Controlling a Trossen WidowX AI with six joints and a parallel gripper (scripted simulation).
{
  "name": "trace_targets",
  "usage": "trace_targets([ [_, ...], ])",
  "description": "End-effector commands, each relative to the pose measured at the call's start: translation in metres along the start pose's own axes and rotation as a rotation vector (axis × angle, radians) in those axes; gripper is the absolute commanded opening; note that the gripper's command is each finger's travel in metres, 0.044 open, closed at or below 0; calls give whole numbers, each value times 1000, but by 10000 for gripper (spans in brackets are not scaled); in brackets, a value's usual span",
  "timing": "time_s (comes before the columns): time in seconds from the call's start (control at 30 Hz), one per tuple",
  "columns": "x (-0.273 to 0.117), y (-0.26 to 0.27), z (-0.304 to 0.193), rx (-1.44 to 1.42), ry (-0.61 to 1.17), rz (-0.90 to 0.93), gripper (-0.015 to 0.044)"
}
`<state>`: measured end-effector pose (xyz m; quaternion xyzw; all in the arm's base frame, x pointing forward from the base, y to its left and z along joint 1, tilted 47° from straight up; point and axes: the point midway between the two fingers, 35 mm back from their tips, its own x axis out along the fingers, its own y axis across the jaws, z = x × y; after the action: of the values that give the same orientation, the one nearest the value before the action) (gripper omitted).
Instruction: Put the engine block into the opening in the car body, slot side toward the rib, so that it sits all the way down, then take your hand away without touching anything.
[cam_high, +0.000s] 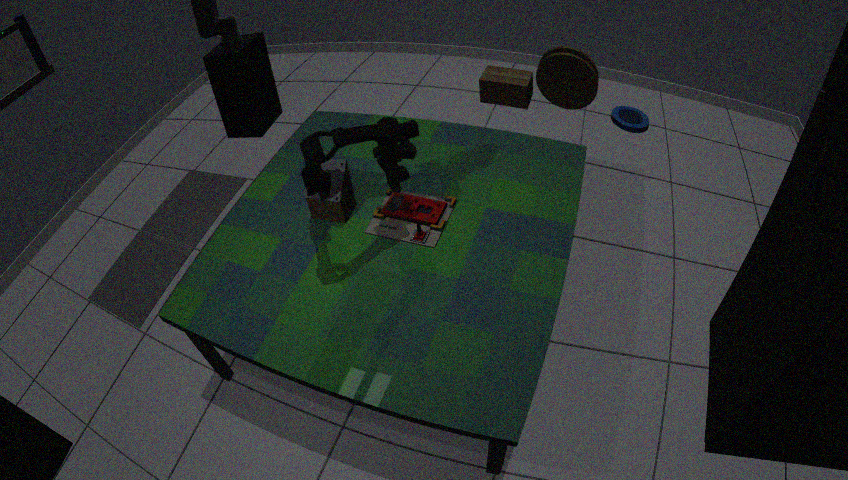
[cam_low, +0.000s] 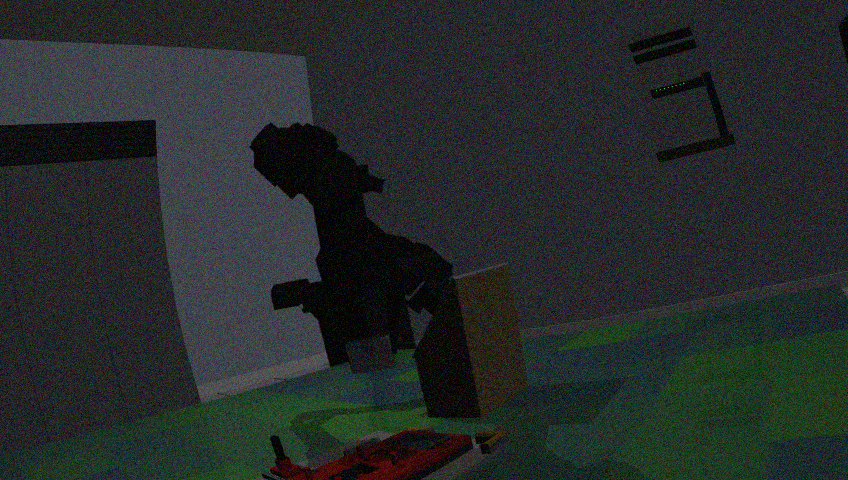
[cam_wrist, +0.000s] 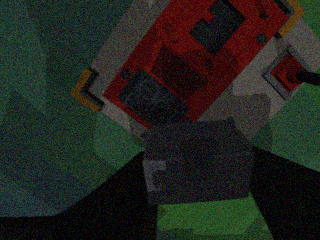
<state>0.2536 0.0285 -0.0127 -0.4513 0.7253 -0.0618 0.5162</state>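
The grey engine block (cam_low: 368, 353) (cam_wrist: 200, 165) is between the fingers of my gripper (cam_high: 397, 184) (cam_low: 370, 349) (cam_wrist: 193, 154), which is shut on it. The block hangs above the table near one short end of the red car body (cam_high: 409, 215) (cam_low: 419, 462) (cam_wrist: 175, 32). In the wrist view its lower left shows a light patch with a dark notch; I cannot tell surely which side has the slot. The car body lies flat. It has a rounded dark recess (cam_wrist: 150, 95) near the block and an angular dark recess (cam_wrist: 217, 25) farther away. The rib is not clear in the dim picture.
A pale board (cam_high: 386, 229) (cam_wrist: 117, 37) lies under the car body, with yellow corner brackets (cam_high: 450, 201) (cam_wrist: 82, 90). A red piece with a black upright handle (cam_high: 419, 228) (cam_low: 277, 447) (cam_wrist: 310, 77) stands beside the body. The arm's wooden base block (cam_high: 330, 209) (cam_low: 496, 344) stands nearby.
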Motion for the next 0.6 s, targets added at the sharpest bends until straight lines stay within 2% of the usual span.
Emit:
trace_targets([
  [0.0, 3, 0, -1, 97, 5, -4, 0],
  [0.57, 8, 0, -1, 615, 4, -6, 0],
])
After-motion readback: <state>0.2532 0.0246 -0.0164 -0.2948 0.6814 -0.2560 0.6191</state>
